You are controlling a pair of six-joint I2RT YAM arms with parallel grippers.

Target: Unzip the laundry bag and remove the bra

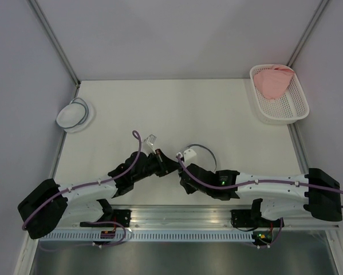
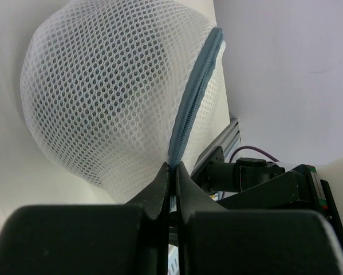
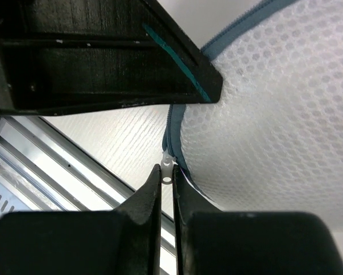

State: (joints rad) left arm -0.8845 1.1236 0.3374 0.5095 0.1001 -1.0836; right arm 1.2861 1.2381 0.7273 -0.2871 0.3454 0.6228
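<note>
Tabletop (image 1: 217,114): left claw (image 2: 172,167) pinches laundry bag (image 2: 102,86) rim (image 2: 195,94); right claw (image 3: 166,172) seemingly zipper pull (image 3: 168,158).

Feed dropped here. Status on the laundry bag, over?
Left gripper shut on laundry bag rim. Right gripper shut on zipper pull. Visible zipper looks closed. No obstruction seen.

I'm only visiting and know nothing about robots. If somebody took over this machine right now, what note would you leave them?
Left gripper: shut, pinching the laundry bag at its zipper rim.
Right gripper: shut on the white zipper pull.
Bag: between the two grippers, near the front edge of the table.
Done: both grips set.
Left: the zipper looks closed where visible, so pull it open, then take out the bra, which is not in sight.
</note>
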